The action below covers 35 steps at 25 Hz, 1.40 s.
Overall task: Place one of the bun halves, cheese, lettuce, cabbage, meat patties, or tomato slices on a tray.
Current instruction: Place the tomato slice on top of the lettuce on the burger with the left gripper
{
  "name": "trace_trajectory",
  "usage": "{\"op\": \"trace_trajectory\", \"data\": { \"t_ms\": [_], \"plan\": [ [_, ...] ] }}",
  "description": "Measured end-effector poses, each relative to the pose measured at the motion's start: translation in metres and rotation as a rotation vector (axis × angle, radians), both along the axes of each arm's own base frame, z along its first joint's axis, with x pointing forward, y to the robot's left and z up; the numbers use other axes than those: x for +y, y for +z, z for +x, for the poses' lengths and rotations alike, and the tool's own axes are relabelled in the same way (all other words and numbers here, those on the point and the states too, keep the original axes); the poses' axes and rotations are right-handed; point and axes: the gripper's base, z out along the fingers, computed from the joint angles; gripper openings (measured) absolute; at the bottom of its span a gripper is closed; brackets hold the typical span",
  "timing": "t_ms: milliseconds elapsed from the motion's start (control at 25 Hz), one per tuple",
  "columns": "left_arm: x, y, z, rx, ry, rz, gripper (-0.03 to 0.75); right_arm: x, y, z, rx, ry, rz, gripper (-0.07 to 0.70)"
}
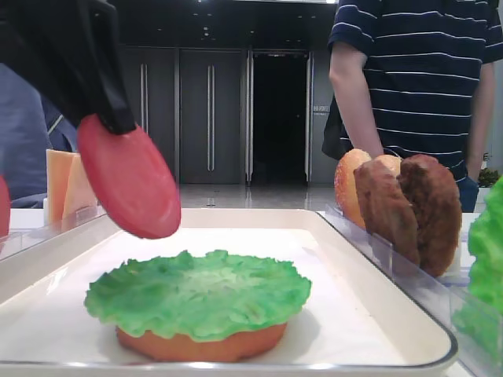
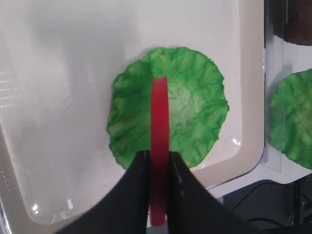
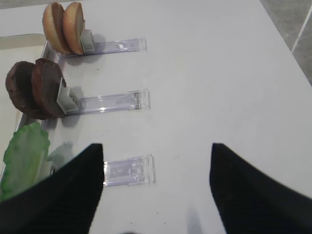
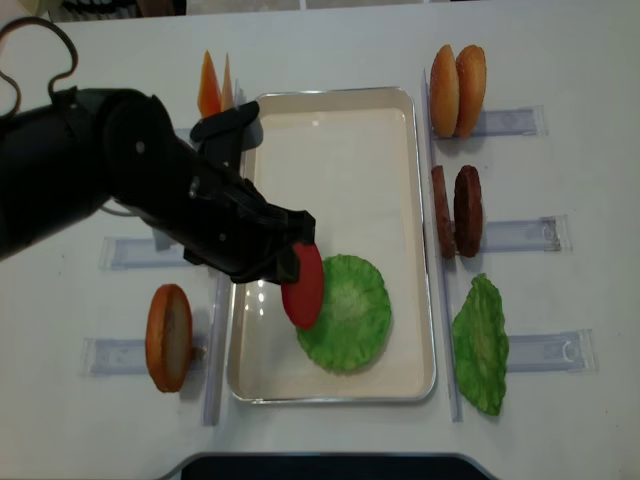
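Tomato slice (image 2: 159,146), clenched on edge in the left tool (image 2: 157,195), hangs tilted above the lettuce (image 2: 195,112) lying on a bun half (image 1: 200,344) in the tray's (image 4: 330,385) lower half.

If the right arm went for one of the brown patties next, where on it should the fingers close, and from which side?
Grip the outer meat patty across its flat faces near the top edge, coming from above. Both patties stand on edge in the clear holder, touching side by side, so only the rim is free; the faces are hard to reach lower down. The right gripper is open and empty.
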Motion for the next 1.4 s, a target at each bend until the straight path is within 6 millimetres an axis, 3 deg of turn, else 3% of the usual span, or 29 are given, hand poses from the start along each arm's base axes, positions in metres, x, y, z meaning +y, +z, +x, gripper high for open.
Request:
{"op": "trace_trajectory", "data": {
  "t_ms": [440,880,1400],
  "plan": [
    [-0.017,0.004,-0.005,-0.040,-0.064,-0.109,0.055,0.000,0.000,0.000,0.000,0.000,0.000,0.471],
    [-0.032,-0.016,-0.001,0.018,-0.096,-0.160,0.055,0.000,0.000,0.000,0.000,0.000,0.000,0.471],
    [-0.036,-0.033,0.004,0.051,-0.094,-0.142,0.055,0.000,0.000,0.000,0.000,0.000,0.000,0.471]
  ]
}}
